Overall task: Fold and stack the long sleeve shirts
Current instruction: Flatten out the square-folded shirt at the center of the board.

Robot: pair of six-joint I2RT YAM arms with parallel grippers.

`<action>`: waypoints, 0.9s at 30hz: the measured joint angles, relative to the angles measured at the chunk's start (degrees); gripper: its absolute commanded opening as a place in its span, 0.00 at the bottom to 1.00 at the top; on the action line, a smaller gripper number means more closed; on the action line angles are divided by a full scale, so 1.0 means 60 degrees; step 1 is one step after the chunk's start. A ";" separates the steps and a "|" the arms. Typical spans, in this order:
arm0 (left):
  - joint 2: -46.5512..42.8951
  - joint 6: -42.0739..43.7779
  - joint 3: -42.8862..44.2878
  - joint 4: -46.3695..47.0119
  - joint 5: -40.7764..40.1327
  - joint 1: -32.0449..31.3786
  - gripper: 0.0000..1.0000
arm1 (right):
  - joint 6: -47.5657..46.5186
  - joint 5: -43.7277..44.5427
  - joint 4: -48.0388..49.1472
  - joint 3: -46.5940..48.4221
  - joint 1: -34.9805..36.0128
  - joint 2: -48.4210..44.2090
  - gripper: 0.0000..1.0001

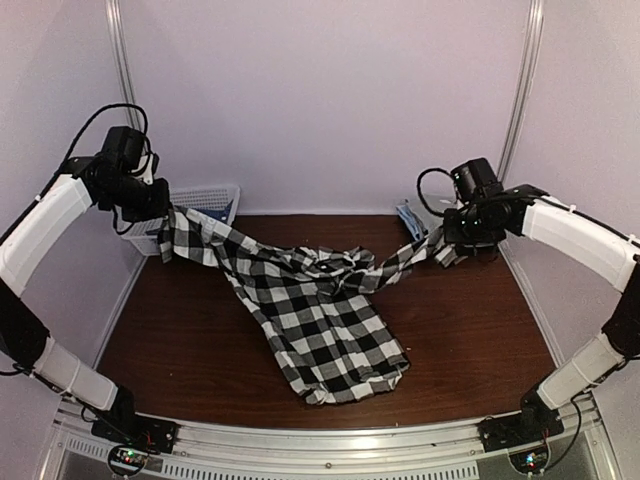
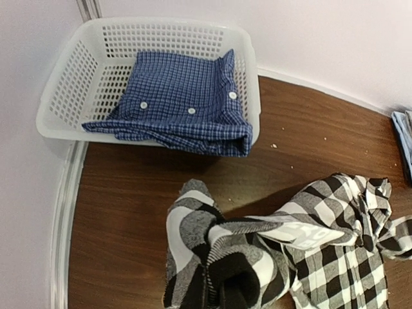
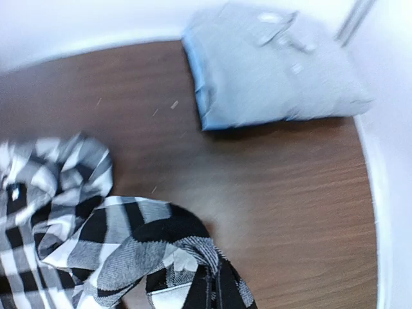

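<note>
The black-and-white checked shirt [image 1: 320,310] lies spread on the brown table, with both ends lifted. My left gripper [image 1: 163,210] is shut on one end of it, held up near the basket. My right gripper [image 1: 441,243] is shut on a sleeve at the back right. In the left wrist view the bunched checked cloth [image 2: 225,257] [image 3: 167,251] covers my fingers. A folded blue small-check shirt [image 2: 187,103] lies in the white basket [image 2: 64,90]. A folded grey and light blue shirt [image 3: 270,64] lies on the table at the back right, and shows in the top view [image 1: 408,218].
The white basket [image 1: 205,195] stands in the back left corner against the wall. White enclosure walls and metal posts close the table at the back and sides. The table's metal rail [image 1: 320,435] runs along the front between the arm bases.
</note>
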 measured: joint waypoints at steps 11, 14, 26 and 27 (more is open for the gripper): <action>0.1177 0.0823 0.1683 -0.0331 -0.0532 0.1002 0.00 | -0.1155 0.1290 -0.0725 0.3796 -0.3625 0.0911 0.00; 0.1552 0.0991 0.1938 -0.0433 -0.0645 0.1115 0.00 | -0.1308 0.1402 -0.0976 0.5144 -0.4404 0.1745 0.00; 0.3275 0.1341 0.2739 -0.0452 0.0288 0.1093 0.46 | -0.1421 0.0772 -0.1486 0.7970 -0.4998 0.4619 0.59; 0.3384 0.1355 0.2743 -0.0444 0.0339 0.1056 0.49 | -0.1453 0.0747 -0.1479 0.7807 -0.4892 0.4677 0.62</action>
